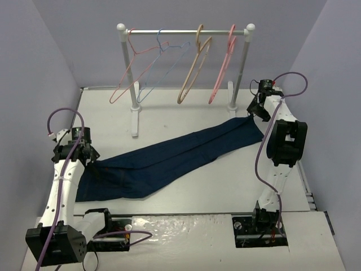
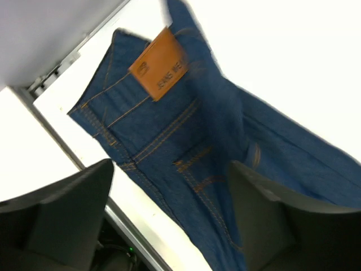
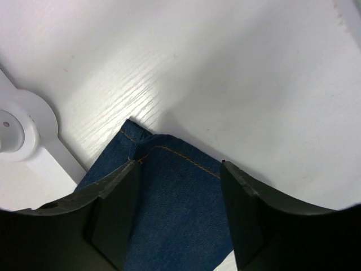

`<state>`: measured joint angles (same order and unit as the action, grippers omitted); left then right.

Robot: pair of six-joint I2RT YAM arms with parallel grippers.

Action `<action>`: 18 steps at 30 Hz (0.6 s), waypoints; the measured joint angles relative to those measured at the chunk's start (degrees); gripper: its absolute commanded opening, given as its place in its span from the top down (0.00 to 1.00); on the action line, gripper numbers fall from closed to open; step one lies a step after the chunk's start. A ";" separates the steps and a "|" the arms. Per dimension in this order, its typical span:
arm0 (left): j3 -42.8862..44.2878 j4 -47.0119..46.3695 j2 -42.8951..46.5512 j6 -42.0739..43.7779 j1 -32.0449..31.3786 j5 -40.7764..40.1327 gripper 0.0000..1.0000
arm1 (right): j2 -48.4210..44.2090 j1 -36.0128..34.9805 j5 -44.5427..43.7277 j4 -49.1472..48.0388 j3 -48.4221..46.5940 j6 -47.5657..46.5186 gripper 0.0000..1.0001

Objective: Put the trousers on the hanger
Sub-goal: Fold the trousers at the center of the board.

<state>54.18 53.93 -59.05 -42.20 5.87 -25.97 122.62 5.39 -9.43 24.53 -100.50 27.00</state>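
Observation:
The dark navy trousers [image 1: 169, 158] lie flat and diagonal on the table, waist at the near left, leg ends at the far right. The tan hanger [image 1: 194, 70] hangs on the rack rail at the back, apart from both grippers. My left gripper [image 1: 84, 153] is open just above the waist; in the left wrist view [image 2: 169, 226] the waistband and tan leather patch [image 2: 161, 65] show between the spread fingers [image 2: 62, 214]. My right gripper [image 1: 258, 110] is open over the leg hem [image 3: 180, 158], its fingers [image 3: 121, 192] standing either side of the cloth.
A white rack [image 1: 183, 32] stands at the back with two pink hangers [image 1: 131, 70] [image 1: 223, 70] and a light-blue hanger [image 1: 163, 65] beside the tan one. Its foot [image 3: 17, 132] lies close left of the right gripper. Grey walls close in left, right and behind.

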 measured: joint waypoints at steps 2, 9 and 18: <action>2.66 -0.53 0.48 1.56 0.00 0.69 0.14 | -1.31 0.48 0.09 -0.48 0.51 -0.73 0.40; 6.81 -2.48 5.96 5.87 0.00 6.79 0.14 | -9.41 0.63 4.55 -4.72 7.81 -1.36 0.56; 1.08 -1.45 9.05 7.76 -0.54 15.12 0.14 | -8.16 1.57 13.44 -16.45 24.57 3.39 0.74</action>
<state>55.26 52.49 -50.00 -34.44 5.32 -10.84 114.47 6.96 4.01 8.08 -75.93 30.40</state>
